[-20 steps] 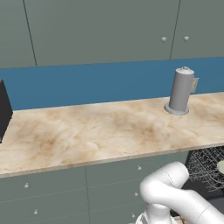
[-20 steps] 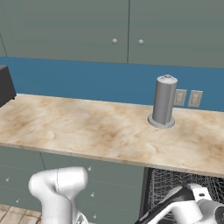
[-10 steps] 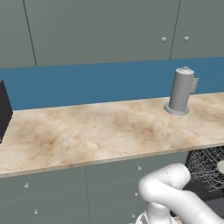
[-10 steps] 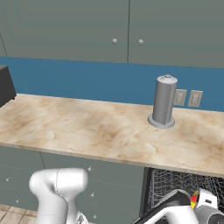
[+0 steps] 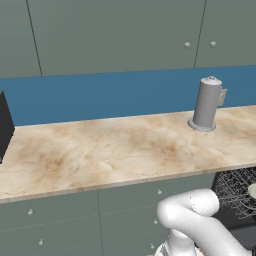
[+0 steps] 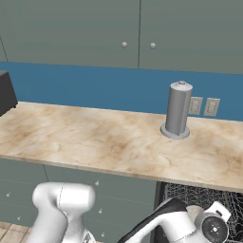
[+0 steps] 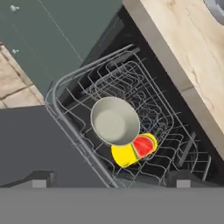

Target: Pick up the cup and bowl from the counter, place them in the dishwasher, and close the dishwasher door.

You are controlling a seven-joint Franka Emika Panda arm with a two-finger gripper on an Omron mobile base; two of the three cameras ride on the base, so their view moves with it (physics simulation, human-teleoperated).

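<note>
1. Left base view is looking forward and down at the counter (image 5: 115,150) from behind-left.
2. Right base view is sharing that counter (image 6: 109,142) from behind-right.
3. Hand view is looking closely down into the dishwasher (image 7: 144,109).

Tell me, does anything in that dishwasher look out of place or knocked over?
Slightly. The yellow cup with a red inside lies on its side in the wire rack rather than standing, with the pale bowl right against it. The dishwasher door hangs open. Nothing looks spilled or broken.
</note>
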